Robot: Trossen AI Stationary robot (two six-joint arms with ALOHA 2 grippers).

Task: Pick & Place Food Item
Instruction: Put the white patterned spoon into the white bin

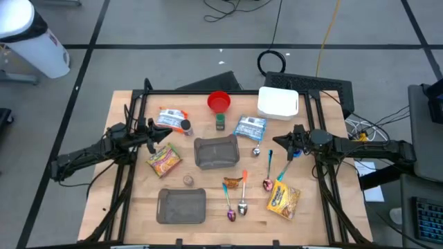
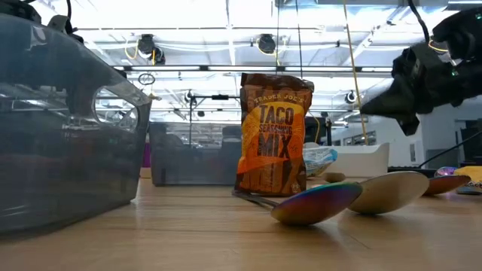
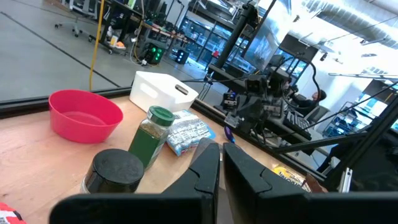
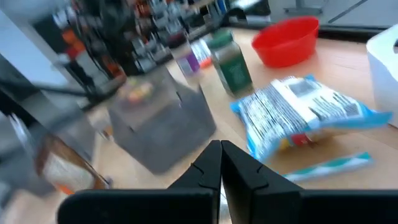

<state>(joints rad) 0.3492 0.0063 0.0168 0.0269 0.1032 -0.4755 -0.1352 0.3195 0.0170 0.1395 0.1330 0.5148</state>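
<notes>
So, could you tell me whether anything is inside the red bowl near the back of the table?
The red bowl looks empty: the left wrist view shows only its bare pink inside. The near wall hides a strip of the bottom there.

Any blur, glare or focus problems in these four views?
Right wrist view: smeared with motion blur, the grey bin worst. Low view: ceiling lights glare; the near bin is soft, the taco seasoning packet sharp. High and left wrist views: evenly lit and clear.
</notes>
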